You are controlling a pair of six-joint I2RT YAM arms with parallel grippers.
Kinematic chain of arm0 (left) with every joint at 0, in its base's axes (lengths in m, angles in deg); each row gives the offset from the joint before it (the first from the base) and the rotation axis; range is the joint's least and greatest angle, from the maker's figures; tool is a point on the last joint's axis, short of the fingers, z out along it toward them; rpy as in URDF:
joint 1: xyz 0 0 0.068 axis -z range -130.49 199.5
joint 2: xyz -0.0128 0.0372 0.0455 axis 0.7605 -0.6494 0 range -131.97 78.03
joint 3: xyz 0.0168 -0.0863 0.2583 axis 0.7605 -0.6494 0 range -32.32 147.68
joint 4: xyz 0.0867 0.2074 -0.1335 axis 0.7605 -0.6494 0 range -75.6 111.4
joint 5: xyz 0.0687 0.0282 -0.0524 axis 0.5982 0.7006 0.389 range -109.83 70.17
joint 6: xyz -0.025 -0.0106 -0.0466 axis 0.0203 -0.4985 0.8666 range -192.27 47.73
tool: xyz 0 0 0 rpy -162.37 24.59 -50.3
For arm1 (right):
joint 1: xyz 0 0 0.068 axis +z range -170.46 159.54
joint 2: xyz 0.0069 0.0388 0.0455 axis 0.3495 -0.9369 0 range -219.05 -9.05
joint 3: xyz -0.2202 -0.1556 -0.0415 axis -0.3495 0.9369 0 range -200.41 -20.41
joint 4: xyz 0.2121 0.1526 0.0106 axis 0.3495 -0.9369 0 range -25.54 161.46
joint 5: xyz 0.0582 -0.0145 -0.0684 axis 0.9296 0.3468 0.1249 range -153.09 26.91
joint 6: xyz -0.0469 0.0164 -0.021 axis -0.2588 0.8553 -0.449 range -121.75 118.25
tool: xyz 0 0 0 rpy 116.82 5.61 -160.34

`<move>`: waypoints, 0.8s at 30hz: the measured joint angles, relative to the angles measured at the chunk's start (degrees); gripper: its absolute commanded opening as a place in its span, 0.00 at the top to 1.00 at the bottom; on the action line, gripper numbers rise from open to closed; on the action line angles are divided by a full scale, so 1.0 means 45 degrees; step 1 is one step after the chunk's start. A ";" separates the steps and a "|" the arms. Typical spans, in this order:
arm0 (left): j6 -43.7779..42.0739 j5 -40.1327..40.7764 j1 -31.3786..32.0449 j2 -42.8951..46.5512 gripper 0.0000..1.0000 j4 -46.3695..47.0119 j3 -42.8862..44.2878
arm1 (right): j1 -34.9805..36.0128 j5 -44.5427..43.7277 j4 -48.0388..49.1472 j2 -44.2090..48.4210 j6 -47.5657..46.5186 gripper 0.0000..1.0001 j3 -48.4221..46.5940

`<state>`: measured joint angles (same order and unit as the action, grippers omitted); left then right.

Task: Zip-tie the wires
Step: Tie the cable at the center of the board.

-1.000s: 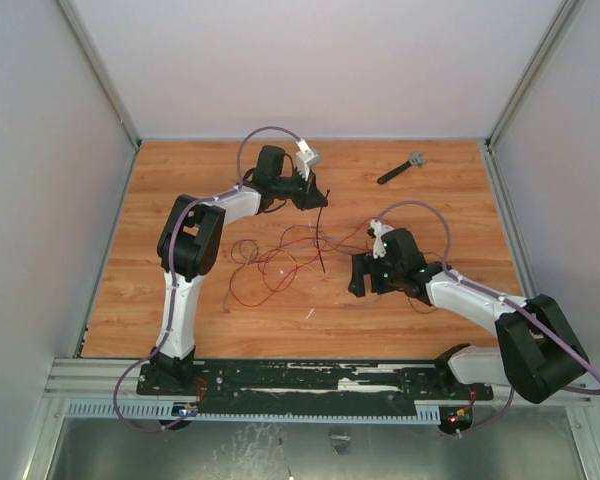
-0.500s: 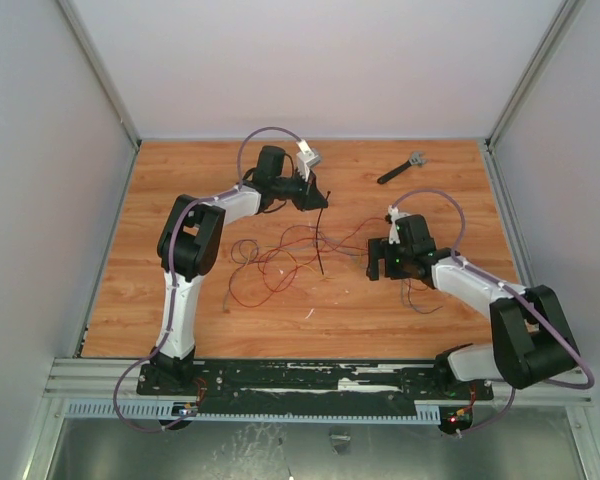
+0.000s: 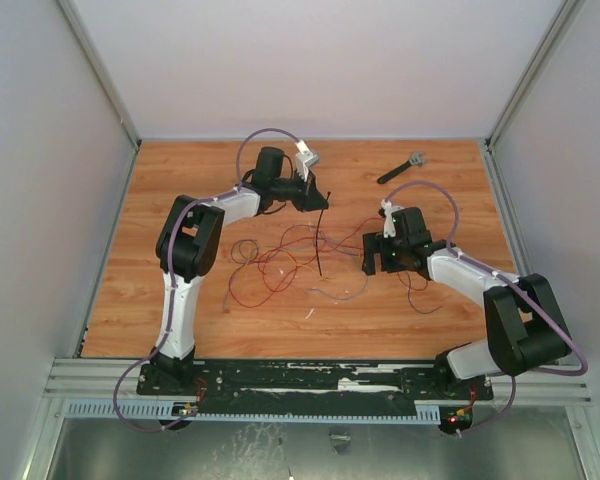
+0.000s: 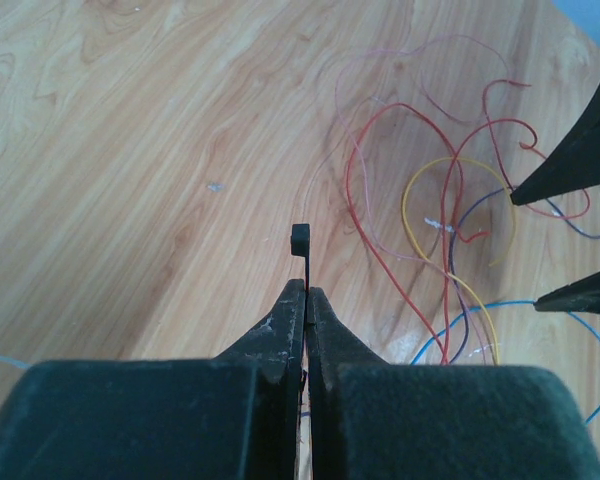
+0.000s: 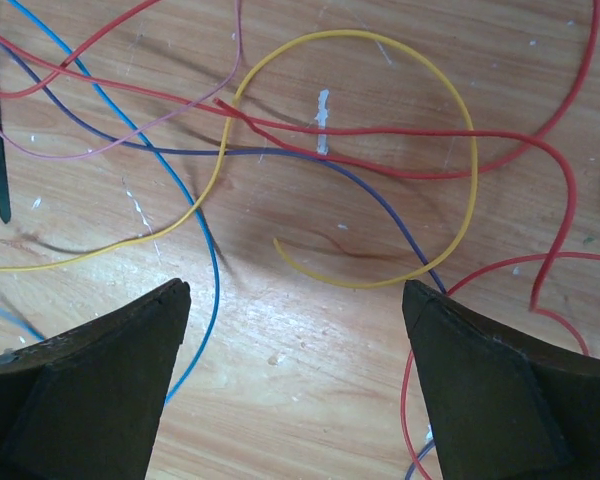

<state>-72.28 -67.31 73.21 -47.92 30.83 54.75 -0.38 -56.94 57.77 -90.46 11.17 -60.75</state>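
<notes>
Left wrist | left pincer point(image 4: 305, 292) is clamping the zip tie point(image 4: 300, 241), head poking just beyond its tips, likely readying it for looping | right pincer point(image 5: 295, 292) is gaping wide, wires point(image 5: 473, 160) lying directly beneath, probably for gathering

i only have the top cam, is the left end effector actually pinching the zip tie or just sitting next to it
Observer: It is pinching it. The left wrist view shows the left end effector shut on the zip tie, whose square head sticks out just past the fingertips.
Operator: ok and the right one, has it got any wire yet
Observer: No. In the right wrist view the right end effector is wide open with nothing between its fingers. The wires lie below the gap, a yellow loop among them.
</notes>
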 measured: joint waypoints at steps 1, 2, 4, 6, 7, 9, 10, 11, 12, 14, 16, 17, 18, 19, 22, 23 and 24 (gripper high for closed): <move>0.0068 -0.0005 0.0005 0.0010 1.00 0.0049 -0.0024 | 0.0000 0.0058 -0.0049 0.0005 -0.0034 0.11 0.0000; 0.0107 0.0000 0.0005 0.0019 1.00 0.0092 -0.0049 | 0.0000 0.0126 -0.0107 0.0024 -0.0058 0.11 0.0000; 0.0141 0.0005 0.0000 0.0034 1.00 0.0160 -0.0121 | 0.0000 0.0311 -0.0287 0.0185 -0.0126 0.11 0.0000; 0.0160 0.0010 0.0000 0.0034 1.00 0.0170 -0.0165 | 0.0000 0.0685 -0.0437 0.0612 -0.0180 0.11 0.0000; 0.0160 0.0010 0.0000 0.0034 1.00 0.0170 -0.0165 | 0.0000 0.0962 -0.0432 0.0947 -0.0209 0.12 0.0000; 0.0199 0.0005 0.0000 0.0034 1.00 0.0175 -0.0165 | 0.0015 0.1608 -0.0311 0.1685 -0.0262 0.13 0.0000; 0.0204 0.0005 0.0000 0.0034 1.00 0.0180 -0.0165 | 0.0034 0.1943 -0.0180 0.2059 -0.0301 0.14 0.0000; 0.0219 0.0005 0.0000 0.0034 1.00 0.0180 -0.0165 | 0.0063 0.2278 0.0029 0.2409 -0.0325 0.15 0.0015; 0.0257 0.0005 0.0000 0.0034 1.00 0.0180 -0.0165 | 0.0097 0.2603 0.0311 0.2739 -0.0340 0.15 0.0044; 0.0340 0.0005 0.0005 0.0034 1.00 0.0180 -0.0165 | 0.0199 0.3240 0.0811 0.3138 -0.0335 0.15 0.0097; 0.0364 0.0005 0.0005 0.0034 1.00 0.0180 -0.0165 | 0.0374 0.3852 0.1219 0.3138 -0.0296 0.15 0.0097; 0.0393 0.0010 0.0005 0.0034 1.00 0.0180 -0.0165 | 0.0515 0.4085 0.1360 0.3016 -0.0253 0.14 0.0097; 0.0408 0.0005 0.0000 0.0034 1.00 0.0180 -0.0165 | 0.0714 0.4284 0.1457 0.2851 -0.0209 0.14 0.0097; 0.0432 0.0010 0.0005 0.0034 1.00 0.0180 -0.0165 | 0.0971 0.4459 0.1545 0.2657 -0.0155 0.14 0.0102; 0.0466 0.0005 0.0005 0.0034 1.00 0.0180 -0.0165 | 0.1948 0.4906 0.1865 0.2069 0.0107 0.14 0.0180; 0.0486 0.0010 0.0005 0.0034 1.00 0.0180 -0.0165 | 0.2278 0.5022 0.1987 0.1904 0.0199 0.14 0.0233; 0.0495 0.0010 0.0005 0.0034 1.00 0.0180 -0.0165 | 0.2628 0.5139 0.2157 0.1729 0.0340 0.14 0.0282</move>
<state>-70.05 -67.27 73.23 -47.77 31.64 54.01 11.44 -33.82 67.48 -82.68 12.70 -59.48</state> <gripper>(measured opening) 0.019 0.861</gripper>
